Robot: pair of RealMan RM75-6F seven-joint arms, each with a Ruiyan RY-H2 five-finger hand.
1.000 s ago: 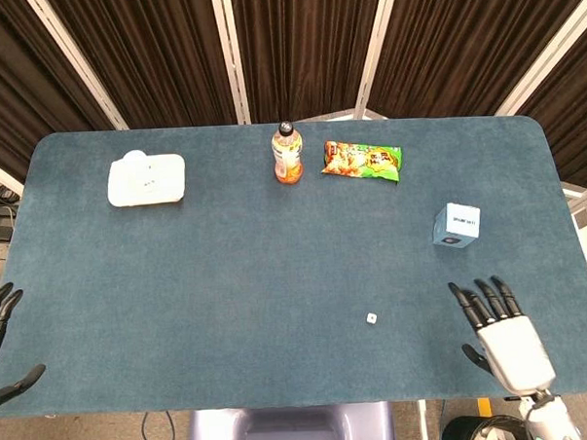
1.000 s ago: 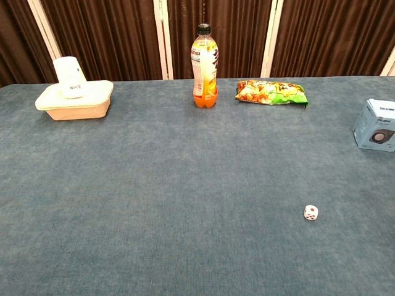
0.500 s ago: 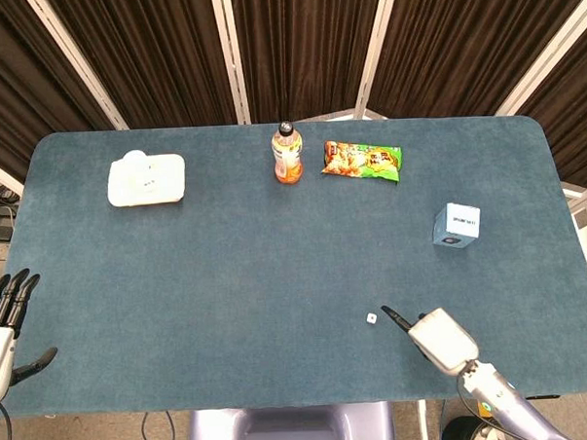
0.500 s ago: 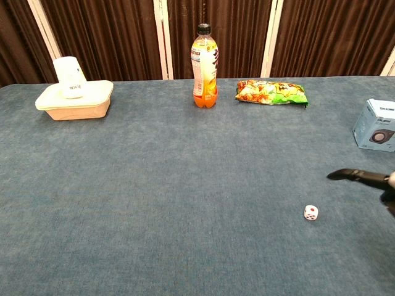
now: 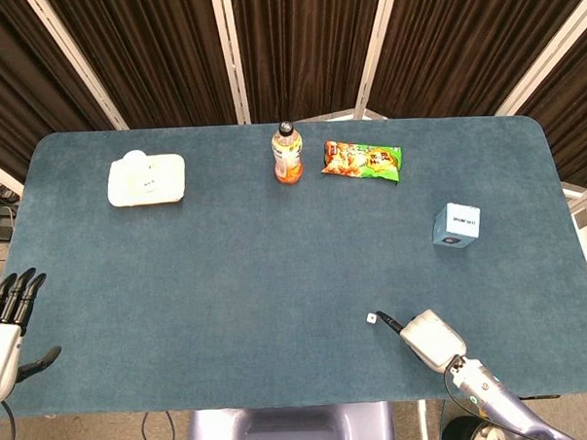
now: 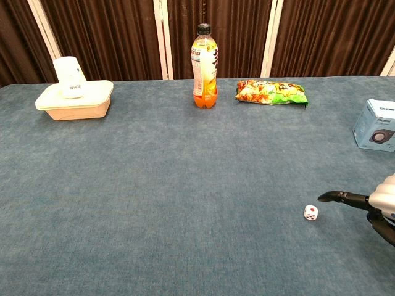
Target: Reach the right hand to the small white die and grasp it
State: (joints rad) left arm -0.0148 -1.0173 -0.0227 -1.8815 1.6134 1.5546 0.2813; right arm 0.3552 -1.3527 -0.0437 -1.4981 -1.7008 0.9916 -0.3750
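The small white die [image 5: 372,318] with red pips lies on the blue table near the front edge, seen also as the die [image 6: 311,213] in the chest view. My right hand [image 5: 422,335] is just to its right, a dark fingertip [image 6: 325,197] reaching out close above the die without touching it. Nothing is held in that hand and its other fingers are curled. My left hand [image 5: 4,330] hovers at the table's front left corner, fingers spread and holding nothing.
An orange drink bottle [image 5: 287,153] and a snack bag [image 5: 361,161] stand at the back middle. A white container [image 5: 146,179] sits back left. A light blue box [image 5: 456,224] stands at the right, behind my right hand.
My right hand swung from palm-down at the right front leftward toward the die, its fingertip now nearly at it. The left hand rose slightly at the left edge.
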